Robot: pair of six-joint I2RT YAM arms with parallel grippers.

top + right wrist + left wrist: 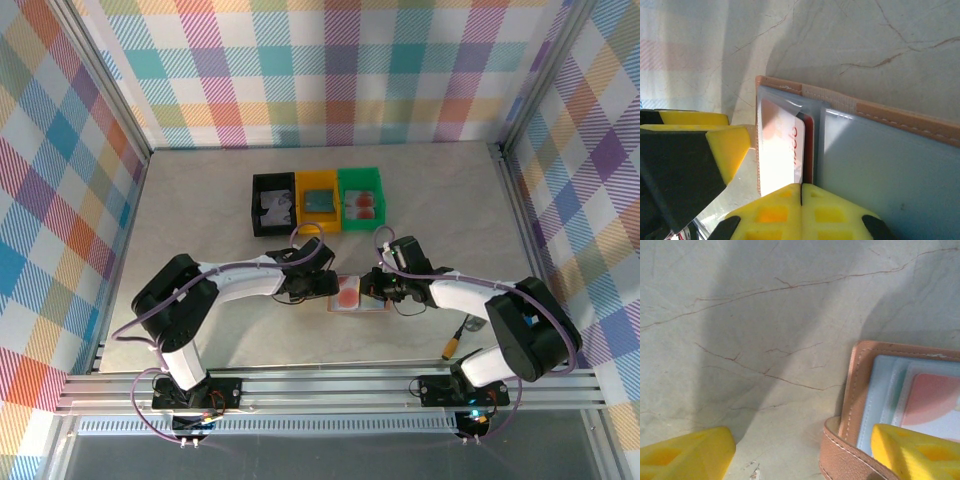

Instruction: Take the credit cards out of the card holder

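Note:
The reddish-brown card holder (366, 306) lies open on the table between my two grippers. A pale credit card with a red-orange spot (347, 293) shows in its left pocket. My left gripper (325, 285) is open, and in the left wrist view its yellow fingers (914, 456) straddle the card holder's left edge (859, 390) beside the spotted card (935, 402). My right gripper (801, 207) is shut. Its fingertips rest at the near end of a pale card with red print (782, 150), and a dark red card (809, 150) sits behind that one in the holder (900, 122).
Black (272, 205), yellow (318, 200) and green (361, 198) bins stand in a row behind the holder, each with cards inside. A tool with an orange handle lies near the right arm's base. Checkered walls enclose the table.

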